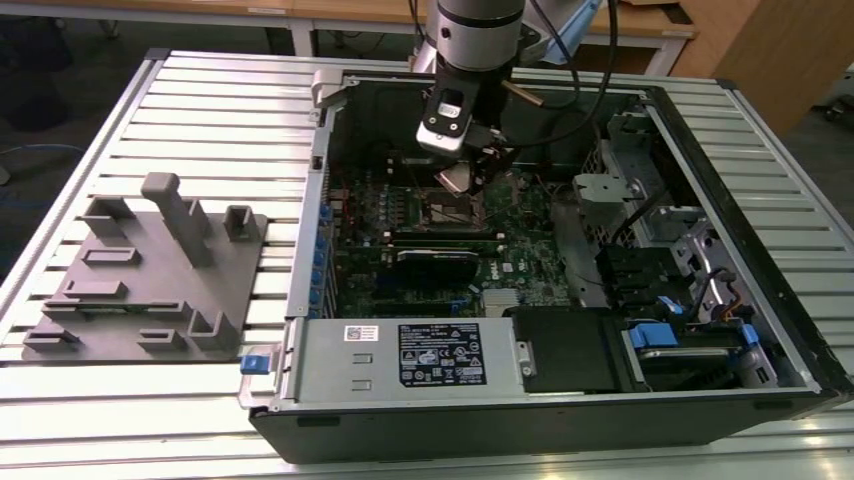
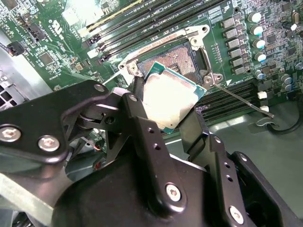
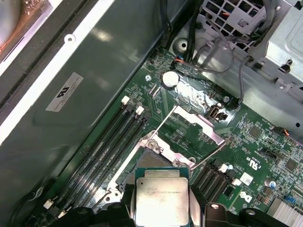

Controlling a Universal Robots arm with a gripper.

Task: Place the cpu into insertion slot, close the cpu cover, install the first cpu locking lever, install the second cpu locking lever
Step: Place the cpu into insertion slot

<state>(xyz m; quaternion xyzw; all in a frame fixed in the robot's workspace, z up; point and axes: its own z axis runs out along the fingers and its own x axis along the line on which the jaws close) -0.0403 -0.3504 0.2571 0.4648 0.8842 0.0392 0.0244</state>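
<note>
In the exterior view, the gripper (image 1: pixel 461 178) is being held directly over the insertion slot (image 1: pixel 449 210), close above it. Both are inside an open computer case (image 1: pixel 747 230) that is being carried by a slatted tabletop (image 1: pixel 214 110). A grey fixture plate (image 1: pixel 147 275) is being kept well apart from the insertion slot, outside the case, toward the exterior view's left.

In the second wrist view, the cpu (image 2: pixel 173 99) is being pinched at two opposite edges between the black fingers (image 2: pixel 142 127), with its silver-grey top turned to the camera. The chip is being held clear of the insertion slot and is not seated. The slot's dark square is being left uncovered just past the chip's far edge. One thin locking lever (image 2: pixel 241 100) is being shown swung out from a corner of the insertion slot, lying across the green board. Long black memory slots (image 2: pixel 142 23) are being seen just beyond the insertion slot.

In the first wrist view, the cpu is again being gripped on both sides, near the insertion slot's closer edge. The cpu cover (image 3: pixel 201 124) is being held open, tilted up from the far side of the insertion slot. Both locking levers (image 3: pixel 164 121) are being shown released, one at each side of the insertion slot.
</note>
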